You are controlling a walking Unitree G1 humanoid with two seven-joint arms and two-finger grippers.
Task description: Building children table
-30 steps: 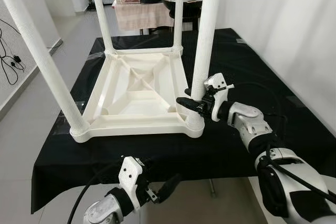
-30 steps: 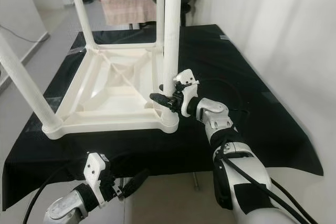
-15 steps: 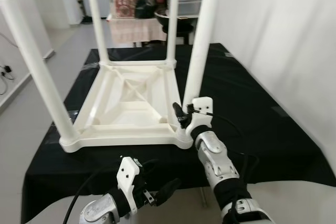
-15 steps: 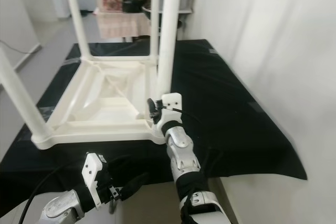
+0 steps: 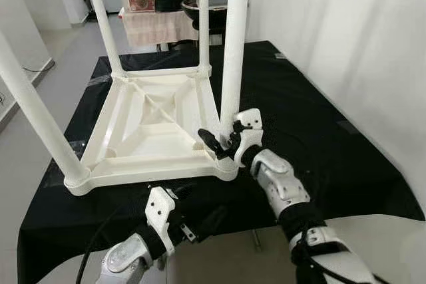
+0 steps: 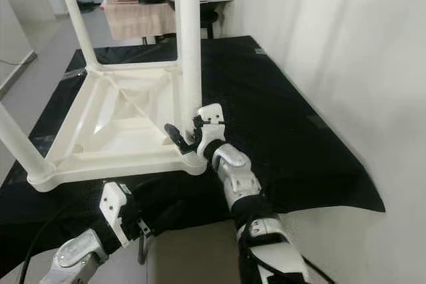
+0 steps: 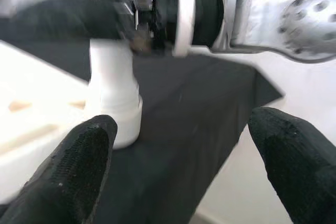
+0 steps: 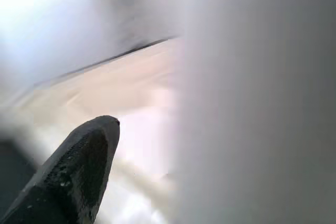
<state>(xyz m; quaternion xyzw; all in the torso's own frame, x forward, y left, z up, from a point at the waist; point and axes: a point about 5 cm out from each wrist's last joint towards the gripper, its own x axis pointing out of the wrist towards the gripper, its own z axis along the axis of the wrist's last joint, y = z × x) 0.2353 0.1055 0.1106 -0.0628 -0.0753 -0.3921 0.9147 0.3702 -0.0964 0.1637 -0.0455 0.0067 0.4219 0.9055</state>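
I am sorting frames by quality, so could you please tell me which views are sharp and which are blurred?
Both eye views are sharp and evenly lit: table leg and right pincer read clearly. Left wrist view is softly blurred, its fingers dark foreground shapes. Right wrist view is heavily blurred and washed out, one finger discernible.

Both head cameras look forward and down from 6 o'clock at the upturned table point(image 5: 156, 124). Of the wrist cameras, only the right sits very near its 5 o'clock leg point(image 7: 113, 98), their shared part.

Bright even daylight, wrist views blurred, overexposed
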